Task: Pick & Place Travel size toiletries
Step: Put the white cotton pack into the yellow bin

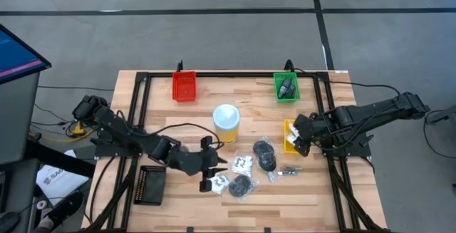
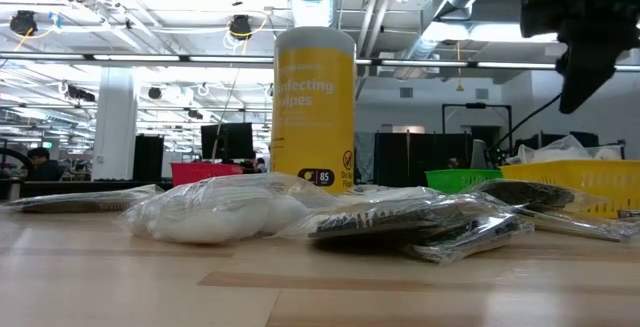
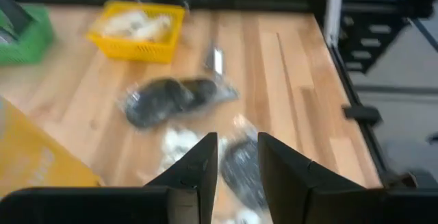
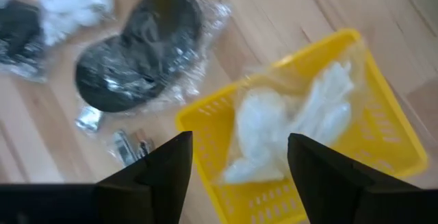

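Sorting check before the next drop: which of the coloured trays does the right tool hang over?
The yellow tray, at the table's right edge; the right tool is open above it, and a white bagged item lies inside. Red, green and black trays sit elsewhere.

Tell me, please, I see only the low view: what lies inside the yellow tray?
Observer: A white bag lies in the yellow tray. The right gripper hangs open above it.
Operator: And where is the left gripper?
Observer: The left gripper is at mid-table, beside the sachets and near the tub.
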`<move>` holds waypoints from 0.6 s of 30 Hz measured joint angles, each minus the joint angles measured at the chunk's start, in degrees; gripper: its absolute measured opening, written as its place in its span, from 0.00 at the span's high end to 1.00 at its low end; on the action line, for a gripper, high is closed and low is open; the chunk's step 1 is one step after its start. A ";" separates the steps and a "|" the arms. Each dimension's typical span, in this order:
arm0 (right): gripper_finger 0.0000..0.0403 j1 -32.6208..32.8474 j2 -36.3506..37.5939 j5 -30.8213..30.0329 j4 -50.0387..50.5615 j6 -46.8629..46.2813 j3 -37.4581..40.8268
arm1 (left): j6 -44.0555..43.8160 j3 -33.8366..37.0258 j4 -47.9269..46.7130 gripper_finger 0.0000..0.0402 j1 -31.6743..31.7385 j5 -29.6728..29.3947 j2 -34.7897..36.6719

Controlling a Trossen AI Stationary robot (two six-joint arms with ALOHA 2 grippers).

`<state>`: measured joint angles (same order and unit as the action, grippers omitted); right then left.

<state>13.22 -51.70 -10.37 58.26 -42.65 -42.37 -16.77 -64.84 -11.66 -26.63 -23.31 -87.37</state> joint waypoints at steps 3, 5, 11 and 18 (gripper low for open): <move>0.44 1.21 0.00 0.00 -2.55 1.29 0.00 | -1.06 1.11 -0.58 0.76 -1.01 2.27 0.00; 0.44 2.20 0.00 0.00 -4.65 1.70 0.00 | -1.95 2.76 -0.74 0.76 -1.57 3.19 0.00; 0.44 4.93 -0.02 0.00 -10.93 3.99 0.00 | -6.93 9.17 0.93 0.76 -2.00 5.80 0.00; 0.45 5.96 -0.02 -0.14 -15.24 5.32 0.00 | -7.74 16.03 10.26 0.74 -1.75 5.80 0.00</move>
<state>19.18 -51.72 -10.51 43.02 -37.34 -42.37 -24.51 -48.80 -1.40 -28.38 -17.52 -87.37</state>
